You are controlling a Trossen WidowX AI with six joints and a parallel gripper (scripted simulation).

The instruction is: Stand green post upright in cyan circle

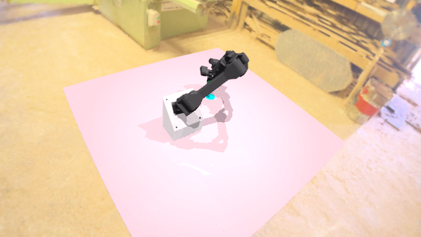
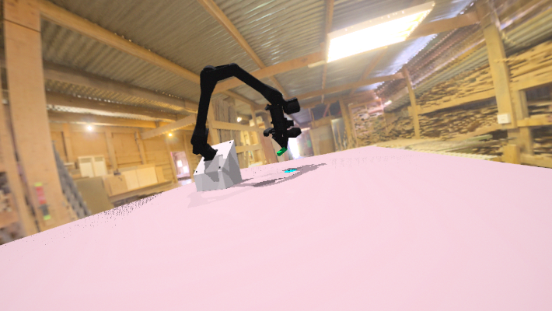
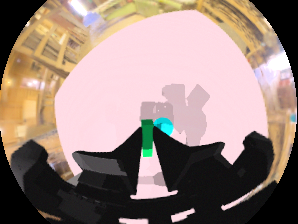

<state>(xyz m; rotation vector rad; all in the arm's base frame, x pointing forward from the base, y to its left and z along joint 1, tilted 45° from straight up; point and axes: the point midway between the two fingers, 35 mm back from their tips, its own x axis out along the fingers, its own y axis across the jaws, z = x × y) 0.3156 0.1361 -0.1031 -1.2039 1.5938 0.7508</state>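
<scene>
Pinching the green post point(image 3: 147, 139), the fingers are showing at the near edge of the wrist view as two dark wedges closed on it from either side, with the post running straight away from the camera between them. Only one post is appearing anywhere, and one cyan circle point(image 3: 164, 125). From the wrist view the circle is lying just beyond the post's far end and slightly to the right, partly hidden by the right finger. In the exterior view the post point(image 2: 281, 151) is hanging below the gripper point(image 2: 283, 143), tilted with its lower end leaning left rather than plumb, and it is clear of the pink table point(image 2: 350, 233), not touching it. The circle point(image 2: 290, 170) is sitting on the table beneath and a little right of that lower end, inside the arm's shadow. The coming move, as I judge it, is turning on this offset: the post's long axis is needing to come vertical while its lower end is being carried the short way right over the circle, then lowered. Farther off, the single black arm point(image 1: 207, 89) is reaching out from its one white pedestal point(image 1: 169, 124), passing just beside the circle point(image 1: 211, 96) in the top view.
</scene>
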